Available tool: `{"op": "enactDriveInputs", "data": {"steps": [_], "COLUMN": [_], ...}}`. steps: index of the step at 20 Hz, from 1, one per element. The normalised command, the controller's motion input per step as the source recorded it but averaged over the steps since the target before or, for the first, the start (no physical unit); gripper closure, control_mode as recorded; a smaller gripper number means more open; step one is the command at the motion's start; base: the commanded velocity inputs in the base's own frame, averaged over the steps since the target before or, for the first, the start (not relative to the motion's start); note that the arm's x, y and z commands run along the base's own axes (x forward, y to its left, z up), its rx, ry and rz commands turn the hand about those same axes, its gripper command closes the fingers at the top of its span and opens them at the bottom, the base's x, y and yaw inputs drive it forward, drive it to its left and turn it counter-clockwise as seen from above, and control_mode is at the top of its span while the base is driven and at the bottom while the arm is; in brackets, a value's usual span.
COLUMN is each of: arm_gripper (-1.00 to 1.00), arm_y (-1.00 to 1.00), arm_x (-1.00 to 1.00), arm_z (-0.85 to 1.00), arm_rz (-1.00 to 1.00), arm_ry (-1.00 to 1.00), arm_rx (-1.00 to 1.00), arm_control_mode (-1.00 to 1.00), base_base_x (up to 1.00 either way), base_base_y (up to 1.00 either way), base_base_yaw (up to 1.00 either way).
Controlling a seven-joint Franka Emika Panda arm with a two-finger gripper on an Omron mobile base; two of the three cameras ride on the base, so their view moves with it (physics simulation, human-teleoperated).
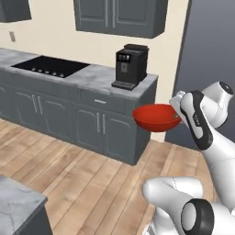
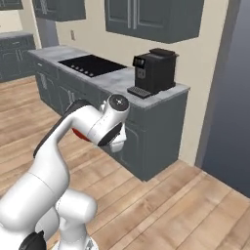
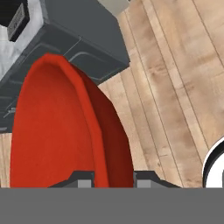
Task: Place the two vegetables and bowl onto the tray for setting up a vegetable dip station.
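In the left base view, the arm (image 1: 209,137) is rising from the lower right of the frame and is bending toward the middle. The bowl (image 1: 157,117) is hanging in the air at the right of centre, just left of the hand, with its open side facing up. It is standing in front of the end of the grey counter (image 1: 92,75) in the picture, well above the wooden floor (image 1: 82,183). A black coffee machine (image 1: 131,66) is sitting on the counter in the upper middle, and a dark cooktop (image 1: 50,66) is lying in the upper left. The fingers are hiding behind the bowl's rim here.

In the right base view, the arm (image 2: 73,141) is crossing the left half of the frame. A small red part of the bowl (image 2: 80,135) is showing just under the arm, left of centre. The coffee machine (image 2: 155,72) is standing on the counter (image 2: 110,78) in the upper middle, and the cooktop (image 2: 90,65) is lying to its left.

In the hand view, the bowl (image 3: 57,131) is taking up the left and middle of the frame, seen edge-on, with its rim running from the upper left down to the bottom centre. The gripper (image 3: 112,180) is sitting at the bottom centre, and its jaws are closing on the bowl's rim, one finger (image 3: 84,180) on the inner side and the other on the outer side. The grey cabinet (image 3: 83,39) is lying in the upper left, and the floor (image 3: 175,87) is covering the right side.
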Motion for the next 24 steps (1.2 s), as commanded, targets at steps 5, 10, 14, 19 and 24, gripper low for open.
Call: {"op": "enactDriveInputs", "data": {"steps": [5, 10, 14, 19, 24], "arm_gripper": [1.00, 1.00, 1.00, 1.00, 1.00], "arm_y": [0.00, 0.00, 0.00, 0.00, 0.00], "arm_x": [0.00, 0.00, 0.00, 0.00, 0.00], "arm_z": [0.00, 0.00, 0.00, 0.00, 0.00], "arm_rz": [0.00, 0.00, 0.00, 0.00, 0.00], "arm_ry": [0.00, 0.00, 0.00, 0.00, 0.00], "arm_rx": [0.00, 0.00, 0.00, 0.00, 0.00], "arm_control_mode": [1.00, 1.00, 1.00, 1.00, 1.00], "base_base_x": [0.53, 0.53, 0.53, 0.54, 0.54], "base_base_y": [-0.19, -0.19, -0.19, -0.19, -0.20], "base_base_yaw": [0.43, 0.42, 0.42, 0.42, 0.41]}}
